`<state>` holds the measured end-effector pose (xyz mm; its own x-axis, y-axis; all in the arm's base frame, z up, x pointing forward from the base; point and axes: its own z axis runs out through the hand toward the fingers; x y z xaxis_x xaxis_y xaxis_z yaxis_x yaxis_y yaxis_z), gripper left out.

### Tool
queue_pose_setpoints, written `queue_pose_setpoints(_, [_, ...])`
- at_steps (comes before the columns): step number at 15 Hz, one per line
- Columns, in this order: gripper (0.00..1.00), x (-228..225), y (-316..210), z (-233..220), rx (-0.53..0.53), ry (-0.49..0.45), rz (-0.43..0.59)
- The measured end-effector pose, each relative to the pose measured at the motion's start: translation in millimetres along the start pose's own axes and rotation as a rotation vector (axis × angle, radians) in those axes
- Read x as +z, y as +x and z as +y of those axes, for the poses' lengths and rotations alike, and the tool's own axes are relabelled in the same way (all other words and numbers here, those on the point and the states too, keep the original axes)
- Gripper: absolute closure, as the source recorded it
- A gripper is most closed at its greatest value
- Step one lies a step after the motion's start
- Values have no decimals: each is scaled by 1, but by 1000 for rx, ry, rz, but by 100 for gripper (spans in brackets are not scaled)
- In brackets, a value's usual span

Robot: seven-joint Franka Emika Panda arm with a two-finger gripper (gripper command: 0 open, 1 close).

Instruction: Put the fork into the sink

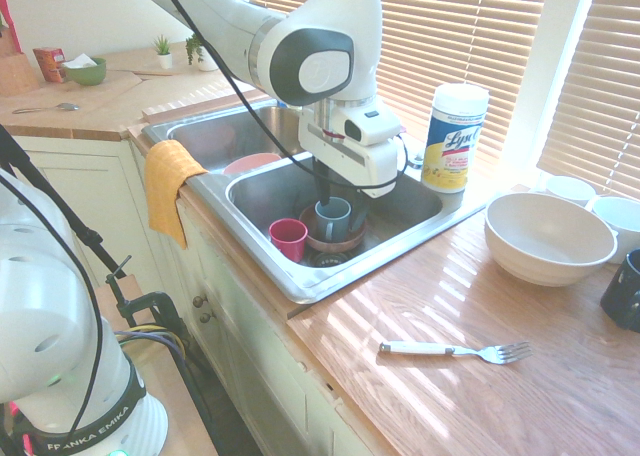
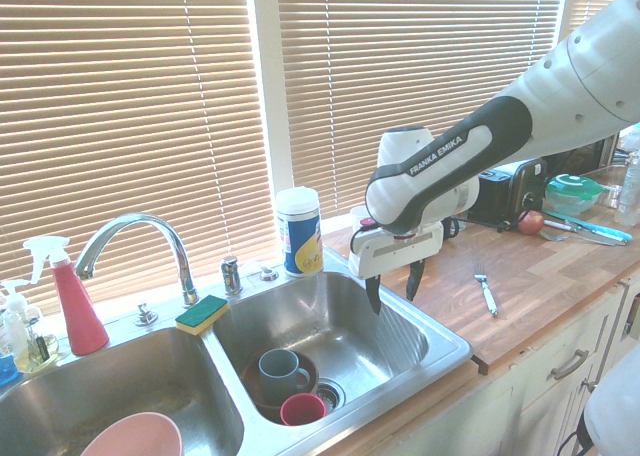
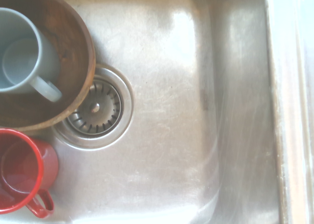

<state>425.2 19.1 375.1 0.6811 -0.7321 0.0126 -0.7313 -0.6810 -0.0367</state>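
The fork (image 1: 455, 351) lies flat on the wooden counter to the right of the sink (image 1: 255, 261), white handle toward the basin, tines pointing away. It also shows on the counter past the sink's corner in the second exterior view, fork (image 2: 485, 291). My gripper (image 2: 392, 288) hangs over the right basin of the sink (image 2: 350, 341), open, its dark fingers (image 2: 373, 296) pointing down with nothing between them. In the first exterior view the gripper (image 1: 340, 198) is partly hidden behind its own white body. The wrist view looks straight down on the sink floor (image 3: 167, 111) and drain (image 3: 95, 108).
In the right basin a grey mug (image 3: 19, 62) sits in a brown wooden bowl (image 3: 76, 42), with a red cup (image 3: 19, 170) beside it. A wipes canister (image 1: 455, 136) stands behind the sink. A big white bowl (image 1: 548, 238) and a dark mug (image 1: 625, 291) stand beyond the fork.
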Motion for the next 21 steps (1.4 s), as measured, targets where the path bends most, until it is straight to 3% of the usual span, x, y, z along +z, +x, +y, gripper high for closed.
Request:
queue_pose_setpoints(4, [0, -4, 13, 7, 65, 8, 39])
queue_pose_setpoints(9, [0, -12, 62, 60, 343, -7, 86])
queue_pose_setpoints(14, [0, 7, 99, 146, 569, -81, 83])
queue_pose_setpoints(19, [0, 34, 110, 182, 648, -104, 28])
queue_pose_setpoints(20, [100, 40, 112, 183, 646, -102, 20])
queue_pose_setpoints(21, [100, 46, 114, 184, 643, -101, 13])
